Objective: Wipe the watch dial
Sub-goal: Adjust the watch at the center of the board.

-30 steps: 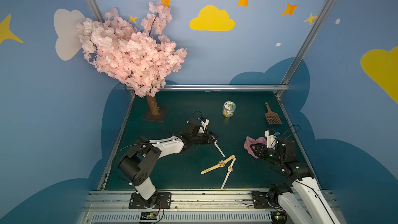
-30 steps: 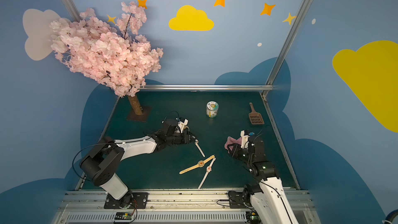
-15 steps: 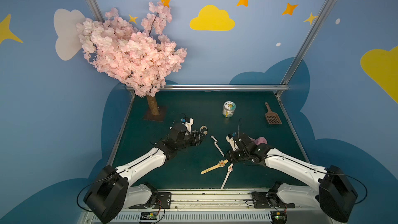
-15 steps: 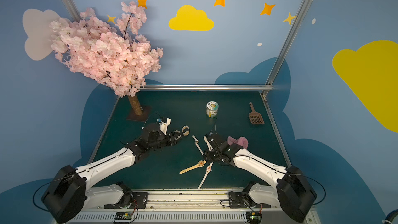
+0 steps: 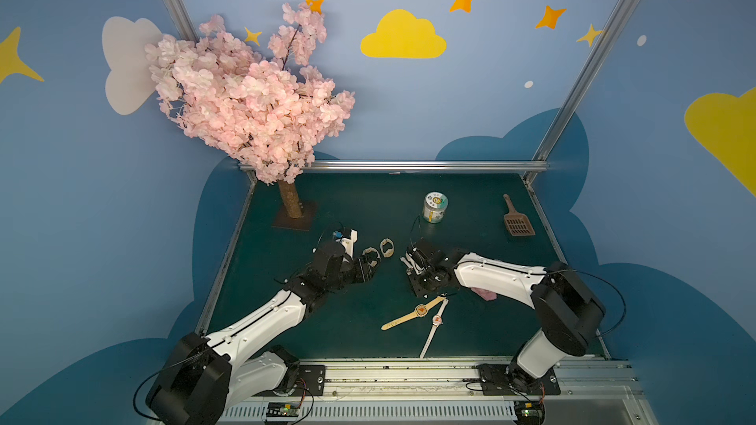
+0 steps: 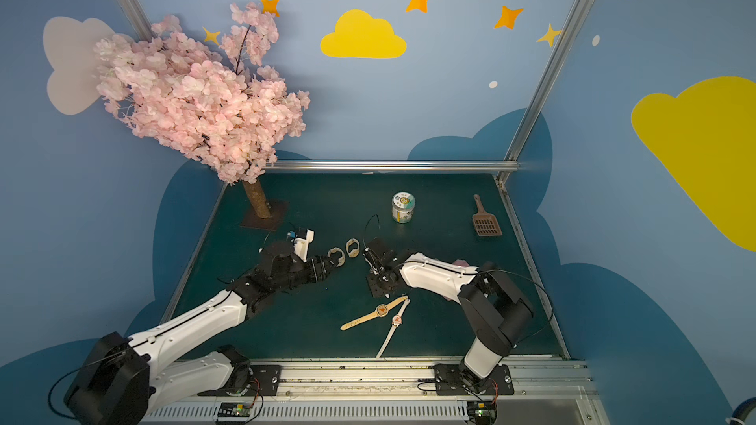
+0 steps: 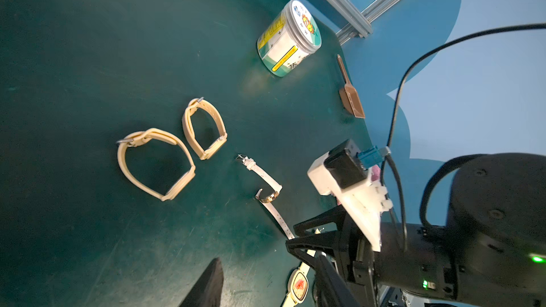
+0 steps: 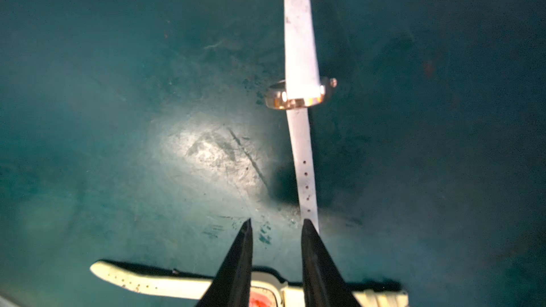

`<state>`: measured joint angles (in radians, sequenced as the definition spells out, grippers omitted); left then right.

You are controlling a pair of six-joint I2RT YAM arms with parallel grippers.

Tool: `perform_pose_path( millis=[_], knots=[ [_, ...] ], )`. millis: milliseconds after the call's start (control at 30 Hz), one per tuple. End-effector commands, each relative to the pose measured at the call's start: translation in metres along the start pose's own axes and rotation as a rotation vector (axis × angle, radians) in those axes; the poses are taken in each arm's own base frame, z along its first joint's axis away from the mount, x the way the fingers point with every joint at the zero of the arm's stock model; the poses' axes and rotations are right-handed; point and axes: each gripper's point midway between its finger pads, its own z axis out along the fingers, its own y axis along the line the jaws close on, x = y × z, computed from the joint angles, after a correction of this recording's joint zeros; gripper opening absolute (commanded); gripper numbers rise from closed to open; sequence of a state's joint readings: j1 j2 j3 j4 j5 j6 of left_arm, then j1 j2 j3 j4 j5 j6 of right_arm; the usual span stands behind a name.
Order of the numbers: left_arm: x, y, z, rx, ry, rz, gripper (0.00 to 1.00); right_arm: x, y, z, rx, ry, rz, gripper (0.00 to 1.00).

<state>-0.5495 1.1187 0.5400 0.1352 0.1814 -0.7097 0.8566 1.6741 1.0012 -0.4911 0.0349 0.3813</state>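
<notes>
The right pincer (image 8: pixel 276 222) hangs low over the dark green table top (image 5: pixel 347 206). Its two black fingers stand at a narrow gap, with bare table between them and nothing held. The white-strapped watch with a gilt round case (image 8: pixel 300 95) lies straight ahead. Its long axis runs away from the fingertips, nearly in line with them, with the perforated tail just beside one tip and the case farther out. The case stands on edge, so the dial faces sideways; in my judgement it must be turned or steadied before any wipe. The crumpled pink cloth (image 5: pixel 484 293) lies beside the right forearm, partly hidden, in neither pincer. The left pincer (image 5: pixel 370 264) stands beyond the watch, near two buckled beige loop watches (image 7: pixel 159 134). Both fingers show in its wrist view, with an open gap between them. The right arm is plainly the nearer. A cream-strapped watch with a red-marked dial (image 8: pixel 147 280) lies crosswise beneath the right fingers, and a slim pale-strapped watch (image 5: pixel 437 320) lies just beside it; both could crowd a descent. The labelled round jar (image 5: pixel 435 208), brown slotted scoop (image 5: pixel 518 224) and pink blossom tree (image 5: pixel 249 104) stand well apart.
</notes>
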Motion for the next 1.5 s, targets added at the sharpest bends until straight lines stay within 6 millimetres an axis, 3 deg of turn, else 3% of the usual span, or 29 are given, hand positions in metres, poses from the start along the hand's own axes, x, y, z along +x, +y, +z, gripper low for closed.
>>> perform_pose_path(
  millis=[0,533,733,867,1200,1467],
  knots=[
    [0.002,0.005,-0.003,-0.013,-0.003,0.007,0.52,-0.003,-0.006,0.003,0.038,0.026,-0.028,0.29],
    [0.001,0.006,0.001,-0.008,0.005,-0.006,0.52,-0.001,-0.024,0.021,0.092,0.089,-0.019,0.24],
    [0.001,0.005,0.002,-0.002,0.009,-0.009,0.52,0.006,-0.026,0.022,0.119,0.111,-0.036,0.08],
    [0.002,0.006,0.002,-0.004,0.009,-0.01,0.52,0.013,-0.029,0.015,0.155,0.128,-0.059,0.0],
    [0.006,0.009,0.007,-0.006,0.022,-0.02,0.52,0.039,-0.037,-0.014,0.29,0.169,-0.156,0.0],
    [0.01,0.011,0.011,0.0,0.035,-0.028,0.52,0.042,-0.046,-0.031,0.43,0.159,-0.208,0.0]
  ],
)
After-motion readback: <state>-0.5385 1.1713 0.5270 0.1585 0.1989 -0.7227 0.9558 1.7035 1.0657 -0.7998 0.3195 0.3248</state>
